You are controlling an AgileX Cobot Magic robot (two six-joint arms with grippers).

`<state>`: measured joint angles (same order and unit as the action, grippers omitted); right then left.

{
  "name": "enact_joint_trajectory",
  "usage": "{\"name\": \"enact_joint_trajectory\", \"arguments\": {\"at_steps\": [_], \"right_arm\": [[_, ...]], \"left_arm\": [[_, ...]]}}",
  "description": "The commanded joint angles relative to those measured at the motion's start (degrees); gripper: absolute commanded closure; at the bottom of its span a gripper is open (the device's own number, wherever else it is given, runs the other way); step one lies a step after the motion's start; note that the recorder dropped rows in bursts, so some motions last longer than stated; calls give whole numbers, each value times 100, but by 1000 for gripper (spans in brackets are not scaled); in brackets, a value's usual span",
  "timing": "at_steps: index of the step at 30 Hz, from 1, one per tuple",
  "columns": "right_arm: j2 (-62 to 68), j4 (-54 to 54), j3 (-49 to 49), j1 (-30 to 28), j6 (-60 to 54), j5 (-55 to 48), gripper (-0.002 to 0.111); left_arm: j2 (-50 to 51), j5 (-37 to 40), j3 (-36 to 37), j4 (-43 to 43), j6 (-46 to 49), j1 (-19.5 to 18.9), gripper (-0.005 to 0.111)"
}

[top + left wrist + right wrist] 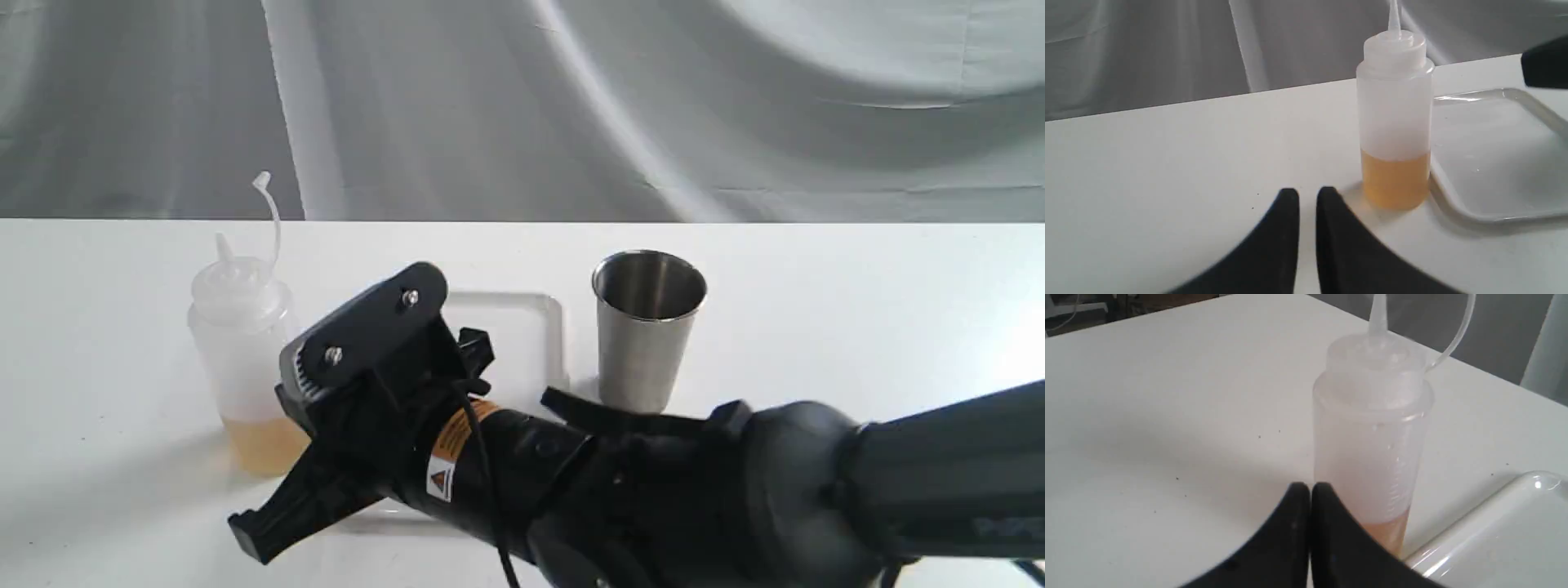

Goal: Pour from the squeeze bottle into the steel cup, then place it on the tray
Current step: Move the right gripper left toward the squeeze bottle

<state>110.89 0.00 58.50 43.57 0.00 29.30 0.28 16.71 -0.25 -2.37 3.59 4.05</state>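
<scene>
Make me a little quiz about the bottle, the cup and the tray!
1. True or false: the squeeze bottle stands upright on the table.
2. What lies between the bottle and the steel cup? A the tray, B a spoon, C a bowl.
3. Fill in: the right claw is shut and holds ___.
Key: 1 true; 2 A; 3 nothing.
</scene>
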Motion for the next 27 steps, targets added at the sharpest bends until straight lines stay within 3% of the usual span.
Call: {"name": "enact_joint_trajectory", "arguments": {"at_steps": [1,9,27], "right_arm": [[380,102,-52,96,-121,733,108],[1085,701,-65,108,-400,1639,108],[1085,855,-65,108,-622,1651,108]], "left_arm": [[-29,-37,25,-16,-10,18,98],[-29,-37,25,-16,-10,18,98],[-29,-37,25,-16,-10,18,98]]}}
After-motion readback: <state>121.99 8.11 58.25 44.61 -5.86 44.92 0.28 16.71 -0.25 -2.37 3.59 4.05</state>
